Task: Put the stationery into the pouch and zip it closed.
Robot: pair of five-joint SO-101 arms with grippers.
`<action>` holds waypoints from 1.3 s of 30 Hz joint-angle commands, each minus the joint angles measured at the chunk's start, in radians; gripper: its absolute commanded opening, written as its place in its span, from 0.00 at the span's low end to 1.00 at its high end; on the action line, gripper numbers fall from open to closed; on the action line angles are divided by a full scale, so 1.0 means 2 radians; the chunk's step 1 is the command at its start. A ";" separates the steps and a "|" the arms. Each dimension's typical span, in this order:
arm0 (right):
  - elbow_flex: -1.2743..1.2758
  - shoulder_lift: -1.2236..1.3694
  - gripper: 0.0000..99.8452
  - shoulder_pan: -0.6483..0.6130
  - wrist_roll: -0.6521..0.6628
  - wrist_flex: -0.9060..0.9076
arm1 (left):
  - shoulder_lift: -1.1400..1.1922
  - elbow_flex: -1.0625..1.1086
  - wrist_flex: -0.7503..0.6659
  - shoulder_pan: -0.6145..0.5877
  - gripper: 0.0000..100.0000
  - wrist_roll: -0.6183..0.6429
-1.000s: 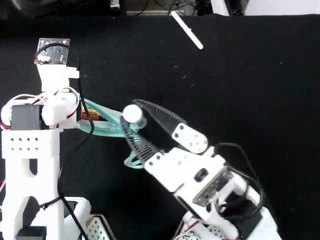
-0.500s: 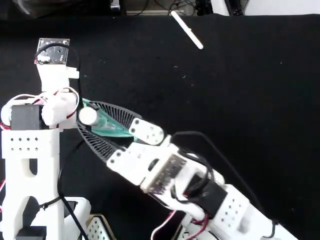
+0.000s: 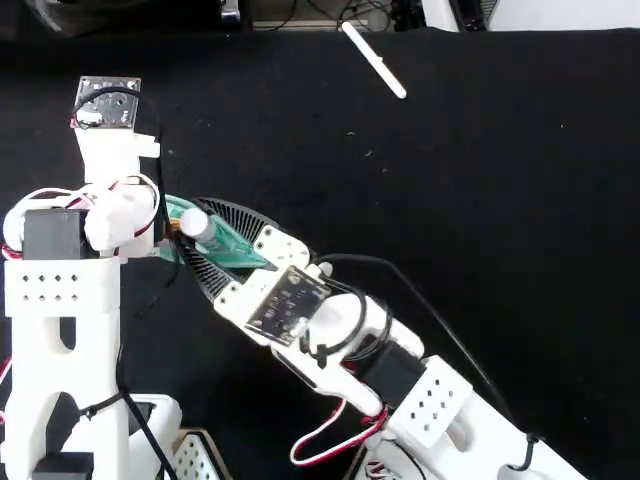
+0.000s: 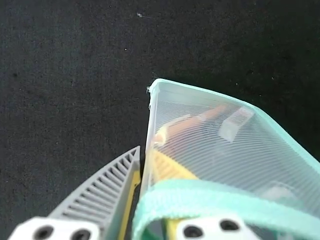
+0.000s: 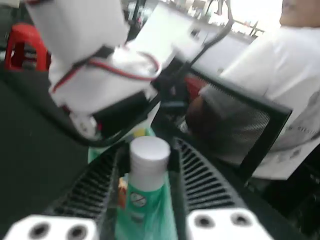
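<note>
Black table; 1 white pen lying near far edge.

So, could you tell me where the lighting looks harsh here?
High view: the black table shows no shadows; the white pen stands out. Right wrist view: room light behind washes out the background, yet the glue stick is evenly lit. Left wrist view: the pouch is softly lit, no glare.
</note>
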 commanded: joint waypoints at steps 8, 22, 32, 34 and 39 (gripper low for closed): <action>-0.428 0.003 0.19 0.017 -0.001 0.406 | 0.004 0.007 -0.008 -0.001 0.03 0.003; -0.360 0.349 0.18 0.398 0.001 0.176 | 0.004 0.007 -0.005 -0.001 0.03 0.003; -0.666 0.710 0.19 0.450 0.001 0.142 | 0.004 0.007 -0.005 -0.001 0.03 0.003; -0.748 0.781 0.19 0.445 0.001 0.149 | 0.004 0.008 -0.005 -0.001 0.03 0.003; -0.975 0.938 0.19 0.441 0.001 0.222 | 0.004 0.008 -0.006 -0.002 0.03 0.003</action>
